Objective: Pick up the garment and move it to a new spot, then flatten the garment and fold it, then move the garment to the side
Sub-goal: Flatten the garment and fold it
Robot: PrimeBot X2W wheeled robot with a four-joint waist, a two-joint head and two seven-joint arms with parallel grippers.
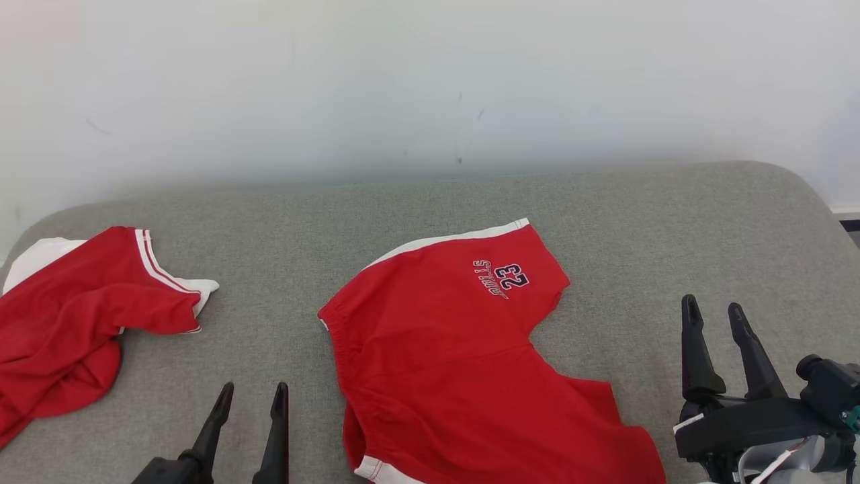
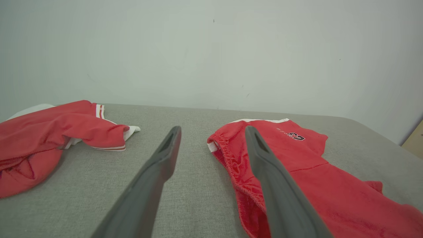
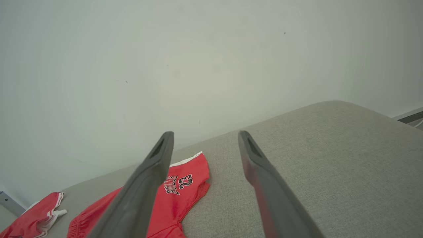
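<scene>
My L gripper (image 1: 255, 388) is released, both fingers spread wide w/ nothing btwn them, poised over the grey padded surface (image 1: 605, 222). My R gripper (image 1: 712, 304) is released too: fingers apart, nothing held, over bare grey fabric.

The red shorts (image 1: 457, 349) lie btwn my two grippers. They are just right of the L gripper, elastic waistband edge nearest it, and left of the R gripper, near but not touching. In the L wrist view my finger on the shorts' side overlaps the cloth by the waistband; can't tell if it touches.

The shorts lie mostly flat w/ some wrinkles. A white stripe runs along the far edge, and a "23" print w/ lettering sits near the far corner, ahead-left of the R gripper. One leg runs back toward me, ending left of the R gripper's base.

A second red garment (image 1: 74, 323) w/ white trim lies crumpled well left of the L gripper, apart from the shorts. Beyond both grippers stands a plain white wall (image 1: 430, 81)
</scene>
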